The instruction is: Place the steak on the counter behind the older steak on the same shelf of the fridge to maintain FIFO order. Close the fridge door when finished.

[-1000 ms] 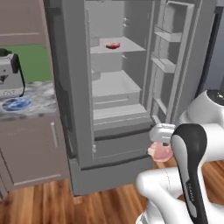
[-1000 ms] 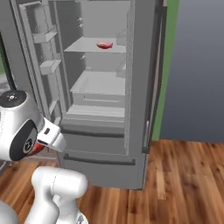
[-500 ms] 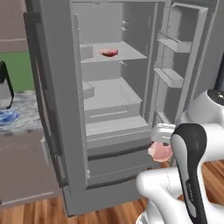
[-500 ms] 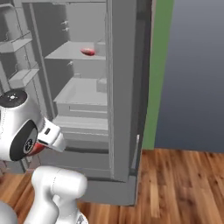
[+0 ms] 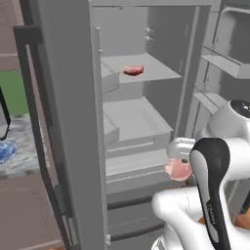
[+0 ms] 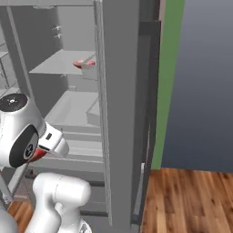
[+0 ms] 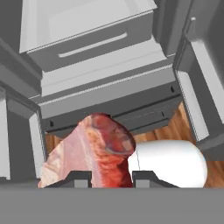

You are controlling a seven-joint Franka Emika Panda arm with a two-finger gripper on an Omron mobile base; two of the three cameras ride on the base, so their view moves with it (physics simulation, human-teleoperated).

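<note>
The open fridge (image 5: 68,122) is holding the older steak (image 5: 132,70) on its upper shelf (image 5: 156,73), frame top-centre. The hand (image 7: 111,177) is gripping the steak (image 7: 94,151), closed tight on it, its long axis pointing up-frame.

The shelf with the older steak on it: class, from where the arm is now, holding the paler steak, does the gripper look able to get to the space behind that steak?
Probably yes. The fridge doors stand open and the shelf is bare behind the older steak. The gripper, shut on the steak, hangs low and must rise.
</note>
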